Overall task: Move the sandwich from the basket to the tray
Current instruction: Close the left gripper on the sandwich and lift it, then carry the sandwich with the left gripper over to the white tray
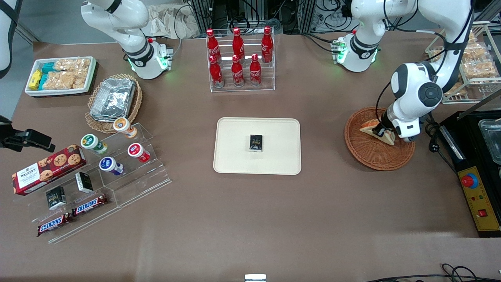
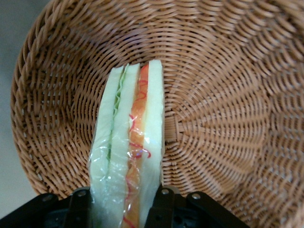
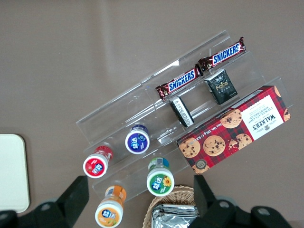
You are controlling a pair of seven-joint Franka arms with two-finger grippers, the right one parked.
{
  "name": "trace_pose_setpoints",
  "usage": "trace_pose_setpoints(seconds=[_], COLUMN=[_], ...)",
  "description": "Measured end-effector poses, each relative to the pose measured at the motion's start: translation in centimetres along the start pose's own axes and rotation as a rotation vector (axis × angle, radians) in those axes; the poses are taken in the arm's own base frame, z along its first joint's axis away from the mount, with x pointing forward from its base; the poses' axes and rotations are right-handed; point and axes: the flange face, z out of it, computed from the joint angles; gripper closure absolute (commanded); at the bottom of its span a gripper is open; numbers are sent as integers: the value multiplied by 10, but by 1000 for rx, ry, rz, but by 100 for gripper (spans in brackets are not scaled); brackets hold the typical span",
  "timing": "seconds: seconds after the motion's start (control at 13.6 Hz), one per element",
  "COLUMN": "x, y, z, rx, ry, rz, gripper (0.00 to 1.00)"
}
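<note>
The sandwich (image 1: 370, 126), white bread with orange and green layers in clear wrap, sits in the reddish-brown wicker basket (image 1: 372, 158) toward the working arm's end of the table. My gripper (image 1: 380, 132) is down in the basket, shut on the sandwich. In the left wrist view the sandwich (image 2: 130, 128) stands on edge between the black fingers (image 2: 161, 206), which press on both bread faces, and my gripper (image 2: 124, 195) is close over the basket's weave (image 2: 223, 109). The cream tray (image 1: 235, 158) lies mid-table, beside the basket toward the parked arm.
A small black packet (image 1: 256, 142) lies on the tray. A rack of red cola bottles (image 1: 239, 58) stands farther from the camera than the tray. A black control box with a red button (image 1: 475, 196) and a wire rack of snacks (image 1: 473, 62) flank the basket.
</note>
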Motion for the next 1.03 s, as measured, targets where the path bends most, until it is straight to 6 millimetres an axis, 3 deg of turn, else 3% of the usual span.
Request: trace_pose_setpoints(seconds=[0.15, 0.3, 0.52, 0.81, 1.03], x=[-7, -19, -55, -89, -142], y=[6, 16, 42, 65, 100], z=[-30, -73, -133, -170, -185], rx=[5, 3, -23, -53, -47], ry=[10, 30, 18, -46, -38], rz=[69, 130, 323, 563, 695], gripper=[100, 100, 100, 100, 100])
